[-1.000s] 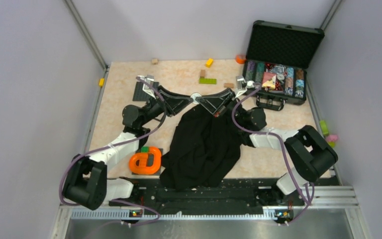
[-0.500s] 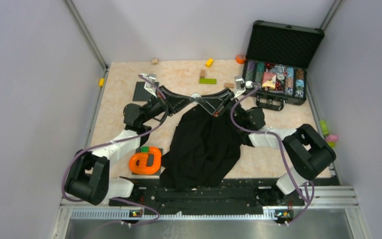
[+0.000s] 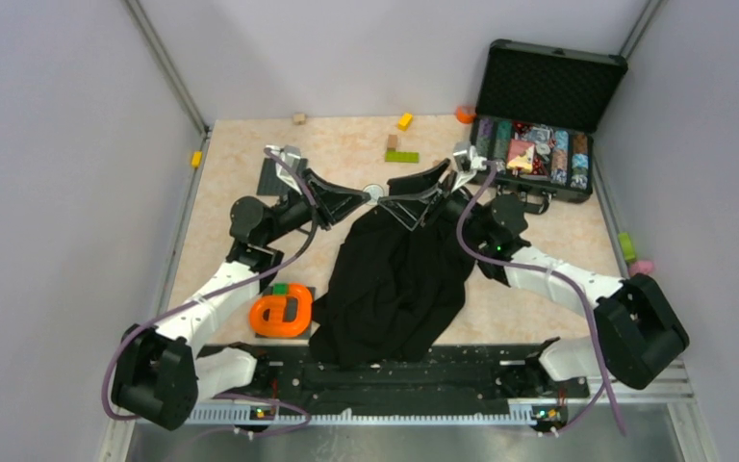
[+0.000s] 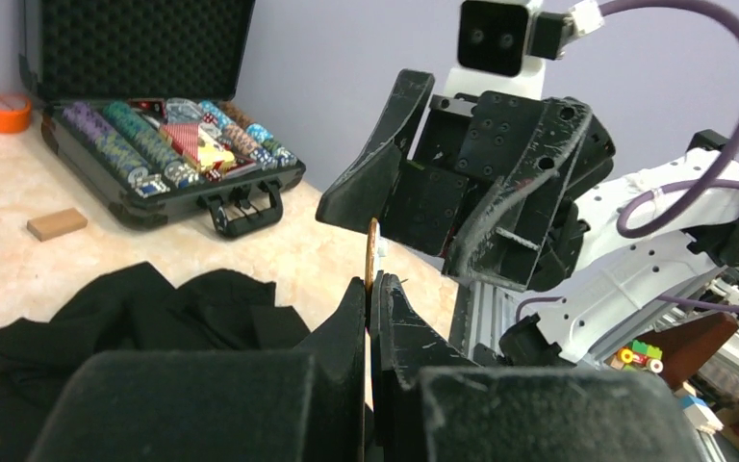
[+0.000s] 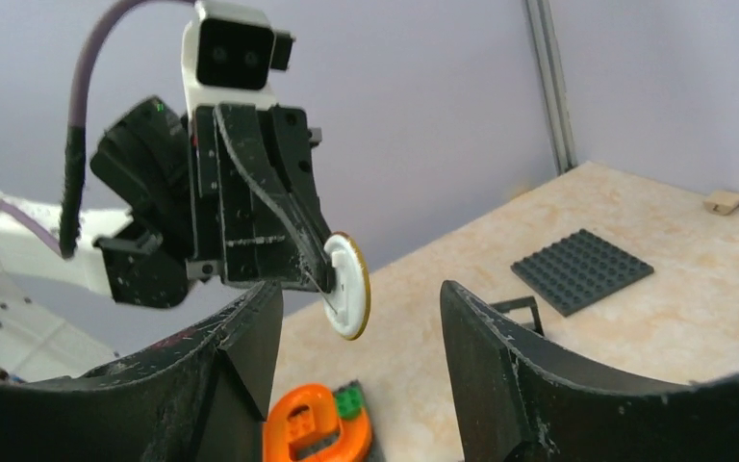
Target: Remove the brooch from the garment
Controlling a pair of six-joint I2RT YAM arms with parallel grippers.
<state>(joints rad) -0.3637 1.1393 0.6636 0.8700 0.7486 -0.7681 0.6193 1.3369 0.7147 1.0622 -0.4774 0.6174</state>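
With the brooch point(image 5: 349, 289) already free of the garment point(image 3: 394, 279), the left end effector point(image 4: 372, 282) is clenched on its rim, holding it upright in the air just beyond the garment's far edge, while the right end effector point(image 3: 396, 199) stands released, jaws apart on either side of it.

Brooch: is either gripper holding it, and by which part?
Yes. The left gripper pinches the brooch by its rim, the disc sticking out past the fingertips. The right gripper is open, holding nothing.
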